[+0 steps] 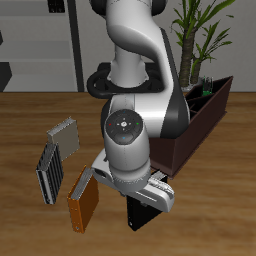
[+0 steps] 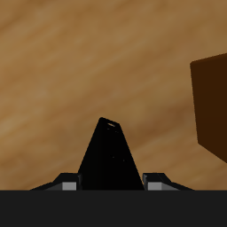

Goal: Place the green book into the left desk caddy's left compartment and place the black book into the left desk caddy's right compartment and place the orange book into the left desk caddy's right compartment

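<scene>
- Near the surface's (image 1: 30,140) front edge, at about 6 o'clock in the exterior view, the tool (image 1: 150,197) hangs low with the black book (image 1: 140,212) between its fingers.
- From the wrist view the black book (image 2: 110,158) rises as a dark wedge between the two finger pads (image 2: 156,183), which sit close against its sides; the tool is closed on it.
- The book's lower end shows under the tool in the exterior view, close to the wood; whether it touches cannot be told.
- The orange book (image 1: 82,200) lies tilted on the wood at about 7 o'clock, just beside the arm's (image 1: 135,130) wrist and apart from the black one.
- A grey-and-black striped book (image 1: 50,170) lies at about 8 o'clock, near the orange book's upper end.
- A small grey book (image 1: 65,135) lies at about 9 o'clock, just above the striped one.
- The caddy (image 1: 205,115) runs on a slant from about 4 o'clock up to 2 o'clock, partly hidden behind the arm.
- The green book (image 1: 204,86) shows as a green edge at the caddy's far end, at about 2 o'clock; which compartment it stands in cannot be told.
- The shaded side of the orange book appears in the wrist view, apart from the held book.
- A potted plant (image 1: 200,30) stands behind the caddy at about 1 o'clock.
</scene>
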Robot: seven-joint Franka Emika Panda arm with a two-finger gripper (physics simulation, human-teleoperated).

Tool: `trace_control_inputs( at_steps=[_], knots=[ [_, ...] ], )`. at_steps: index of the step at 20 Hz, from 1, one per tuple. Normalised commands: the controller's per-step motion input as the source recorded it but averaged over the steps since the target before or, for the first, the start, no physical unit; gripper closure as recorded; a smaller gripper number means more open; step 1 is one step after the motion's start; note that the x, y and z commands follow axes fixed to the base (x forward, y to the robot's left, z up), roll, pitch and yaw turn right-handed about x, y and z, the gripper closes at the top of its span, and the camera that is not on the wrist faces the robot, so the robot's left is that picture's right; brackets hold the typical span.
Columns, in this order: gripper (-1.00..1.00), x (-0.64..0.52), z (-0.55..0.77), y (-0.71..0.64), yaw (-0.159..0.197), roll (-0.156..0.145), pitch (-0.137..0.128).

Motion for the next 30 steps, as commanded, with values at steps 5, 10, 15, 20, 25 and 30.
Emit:
trace_control_inputs(
  at_steps=[5, 10, 15, 20, 25, 30],
  knots=[
    [1.0, -0.05, 0.15, -0.01, -0.034, 0.004, -0.001],
    [1.0, -0.06, 0.46, 0.07, 0.011, 0.004, -0.05],
    [1.0, -0.11, 0.66, 0.13, 0.034, 0.018, -0.074],
    [1.0, -0.28, 0.96, 0.1, 0.013, -0.011, -0.086],
    [1.0, -0.37, 0.86, 0.21, 0.064, -0.005, -0.065],
    [1.0, -0.4, 0.47, 0.05, 0.069, -0.033, -0.013]
  ],
)
